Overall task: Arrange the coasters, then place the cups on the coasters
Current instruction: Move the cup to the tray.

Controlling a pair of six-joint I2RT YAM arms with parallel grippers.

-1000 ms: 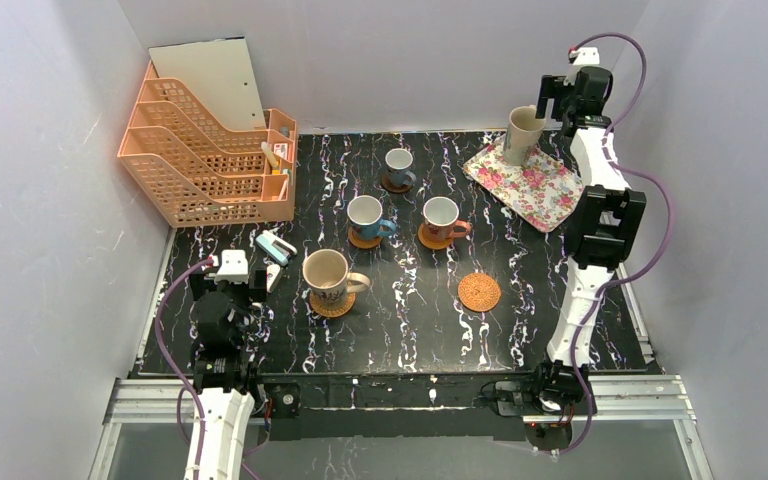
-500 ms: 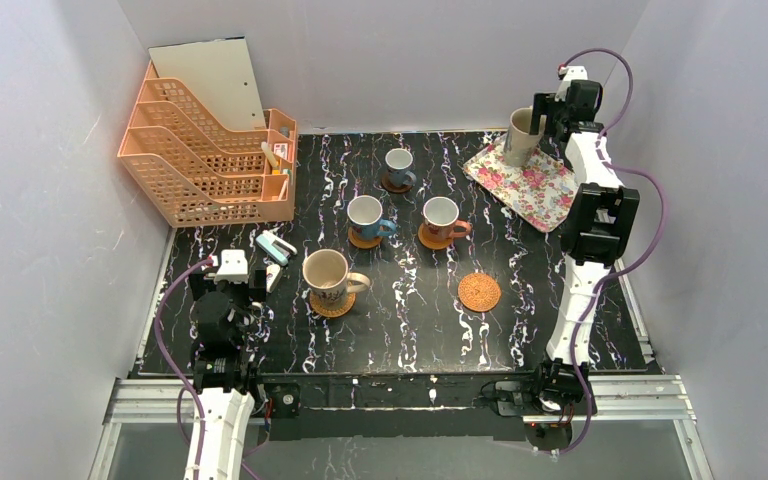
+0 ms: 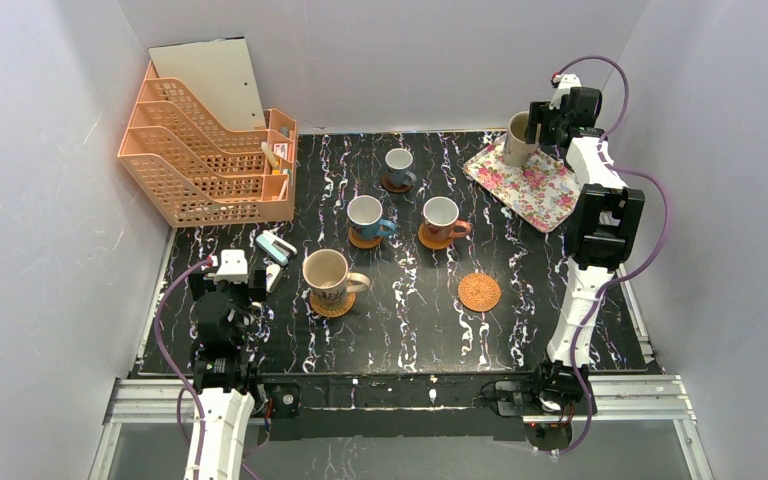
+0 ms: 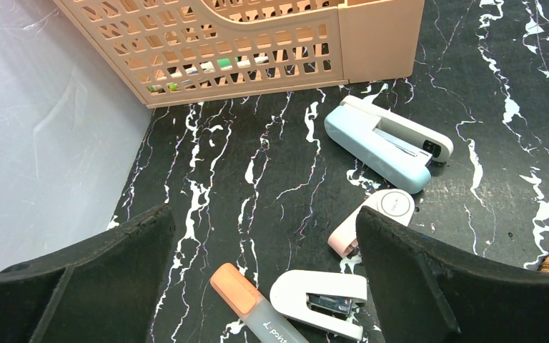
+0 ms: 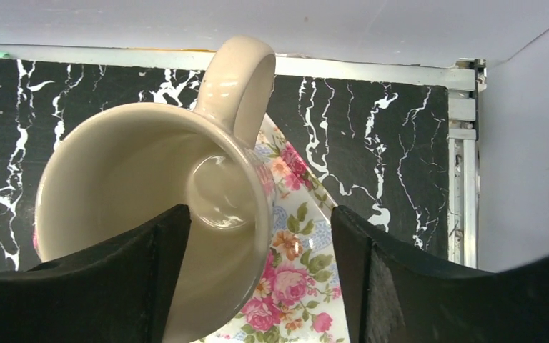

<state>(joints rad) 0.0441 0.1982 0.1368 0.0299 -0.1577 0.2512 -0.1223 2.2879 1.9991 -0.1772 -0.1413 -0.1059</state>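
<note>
The right gripper (image 5: 257, 214) is open around one side of the big beige ceramic cup (image 5: 129, 171) on the flat flowery tray (image 5: 293, 286), and the left gripper (image 4: 263, 214) is wide open too.

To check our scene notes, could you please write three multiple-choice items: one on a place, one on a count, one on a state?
1. Where is the beige mug at the right gripper? A) standing on the floral tray B) standing on a coaster C) held in the air
2. How many coasters are bare? A) none B) one C) three
3. How is the left gripper? A) open, empty B) shut on a cup C) shut, empty
Answers: 1 A, roses show under the mug; 2 B, only the front wicker one is bare; 3 A, its jaws stand wide apart, empty.
</note>
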